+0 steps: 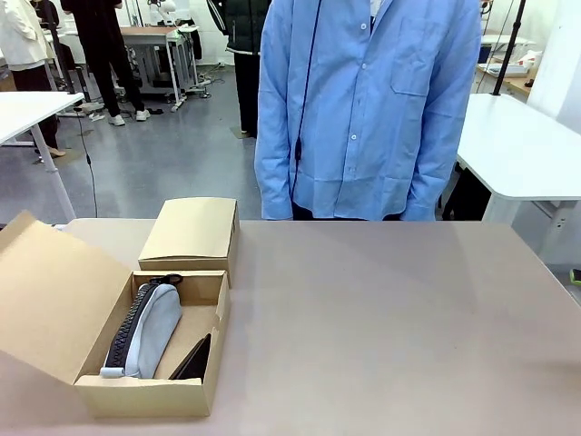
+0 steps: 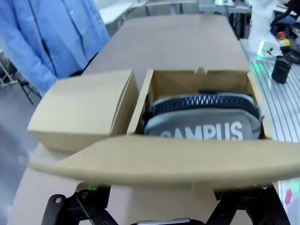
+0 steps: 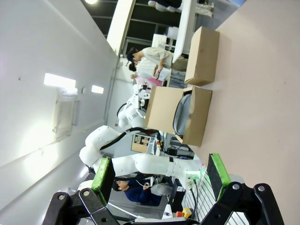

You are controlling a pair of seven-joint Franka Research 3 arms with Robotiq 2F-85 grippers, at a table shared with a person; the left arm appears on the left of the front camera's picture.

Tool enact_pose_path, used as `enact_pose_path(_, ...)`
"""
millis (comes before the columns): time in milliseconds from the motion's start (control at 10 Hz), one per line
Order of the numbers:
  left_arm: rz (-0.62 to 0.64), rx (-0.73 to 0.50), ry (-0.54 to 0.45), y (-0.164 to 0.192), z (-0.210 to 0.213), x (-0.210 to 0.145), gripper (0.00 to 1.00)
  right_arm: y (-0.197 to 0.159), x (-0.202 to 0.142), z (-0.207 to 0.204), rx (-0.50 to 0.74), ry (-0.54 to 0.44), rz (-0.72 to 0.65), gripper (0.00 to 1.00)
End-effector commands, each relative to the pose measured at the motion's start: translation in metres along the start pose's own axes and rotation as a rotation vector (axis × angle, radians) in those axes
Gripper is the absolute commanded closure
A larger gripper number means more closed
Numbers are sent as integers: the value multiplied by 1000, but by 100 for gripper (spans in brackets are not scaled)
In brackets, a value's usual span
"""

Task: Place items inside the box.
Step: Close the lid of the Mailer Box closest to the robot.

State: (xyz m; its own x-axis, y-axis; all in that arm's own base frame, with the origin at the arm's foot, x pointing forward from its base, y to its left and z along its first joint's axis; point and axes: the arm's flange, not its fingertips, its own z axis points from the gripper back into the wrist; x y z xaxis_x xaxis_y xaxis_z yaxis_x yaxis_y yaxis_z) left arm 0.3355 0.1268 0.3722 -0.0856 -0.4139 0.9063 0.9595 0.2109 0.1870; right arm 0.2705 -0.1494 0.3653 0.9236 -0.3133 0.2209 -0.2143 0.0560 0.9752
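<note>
An open cardboard box (image 1: 207, 341) sits at the table's near left, its lid flap (image 1: 50, 291) folded out to the left. Inside lies a grey zip pouch (image 1: 154, 331) printed "CAMPUS" (image 2: 201, 131), also visible from above (image 2: 201, 103). A black item (image 1: 192, 359) leans at the box's right wall. My left gripper (image 2: 152, 201) is open, low behind the lid flap (image 2: 164, 159), its fingertips mostly hidden. My right gripper (image 3: 160, 173) is open and holds nothing, far from the box (image 3: 197, 117).
A closed smaller cardboard box (image 1: 191, 232) stands just behind the open one. A person in a blue shirt (image 1: 363, 109) stands at the far edge, hands out of view. The table's bare surface (image 1: 390, 318) stretches across the middle and right.
</note>
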Motion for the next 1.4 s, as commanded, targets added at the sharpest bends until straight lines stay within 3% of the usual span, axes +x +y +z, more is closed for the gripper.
enact_pose_path(0,6,-22,-66,-17,-27,29,0,5,-1,1,8,2,-4,0)
enact_pose_path(400,-65,-44,-59,-34,-89,70,0,5,-1,1,8,2,-4,0)
enact_pose_path(800,-54,-118,15,-47,-147,72,0,5,-1,1,8,2,-4,0)
enact_pose_path(1300,-79,-68,102,-87,-195,60,0,5,-1,1,8,2,-4,0)
